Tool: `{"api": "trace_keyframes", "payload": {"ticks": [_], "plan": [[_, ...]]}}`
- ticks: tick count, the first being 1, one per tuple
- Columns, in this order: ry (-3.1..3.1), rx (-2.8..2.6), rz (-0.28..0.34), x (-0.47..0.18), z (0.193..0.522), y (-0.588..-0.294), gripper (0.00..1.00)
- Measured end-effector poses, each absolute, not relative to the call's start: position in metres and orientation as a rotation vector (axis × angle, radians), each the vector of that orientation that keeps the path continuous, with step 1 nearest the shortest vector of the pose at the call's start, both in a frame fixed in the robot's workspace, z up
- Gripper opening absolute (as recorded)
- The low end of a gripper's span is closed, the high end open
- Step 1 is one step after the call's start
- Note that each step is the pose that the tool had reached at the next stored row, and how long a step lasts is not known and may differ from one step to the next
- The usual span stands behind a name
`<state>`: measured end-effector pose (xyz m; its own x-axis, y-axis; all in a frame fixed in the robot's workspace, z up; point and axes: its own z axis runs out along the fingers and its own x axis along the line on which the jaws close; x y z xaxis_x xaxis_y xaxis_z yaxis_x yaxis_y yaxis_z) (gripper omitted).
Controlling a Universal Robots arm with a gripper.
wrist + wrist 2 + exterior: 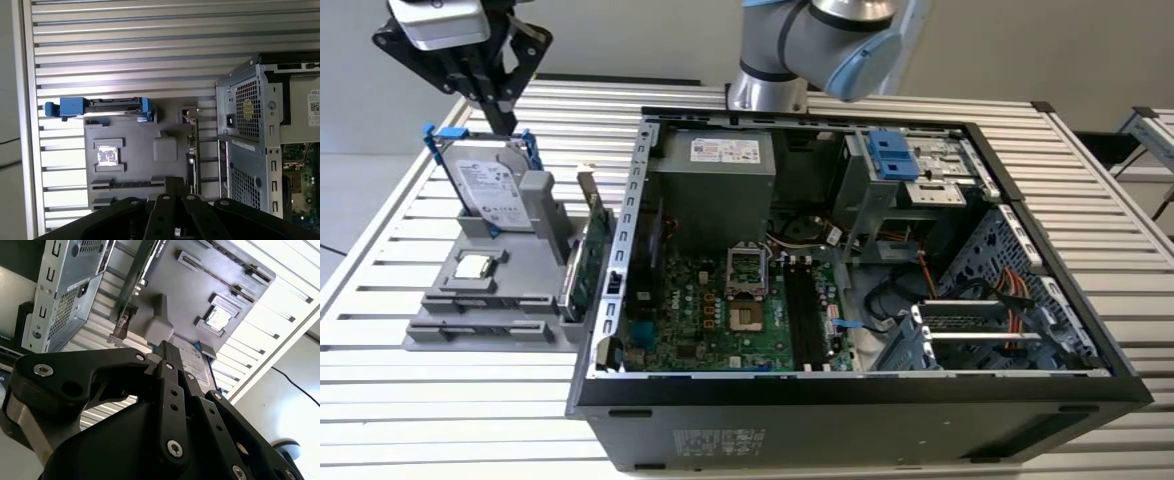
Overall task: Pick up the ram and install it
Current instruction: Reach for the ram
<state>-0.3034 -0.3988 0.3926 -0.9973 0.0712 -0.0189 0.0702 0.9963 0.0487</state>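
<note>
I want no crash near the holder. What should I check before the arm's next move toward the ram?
1. The claw is over the ram: not ok; it hangs above the hard drive.
2. The ram sits in the gray holder: ok.
3. The green card stands apart from the ram: ok.
4. The case is open, black motherboard slots exposed: ok.
5. Those slots are empty: ok.
</note>
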Motion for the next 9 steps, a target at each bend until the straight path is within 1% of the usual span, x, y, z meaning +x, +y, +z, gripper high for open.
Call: {"api": "trace_keyframes", "payload": {"ticks": [9], "plan": [[3.118, 0.110, 0.075, -0.318, 0.393, -0.399, 0.00]]}}
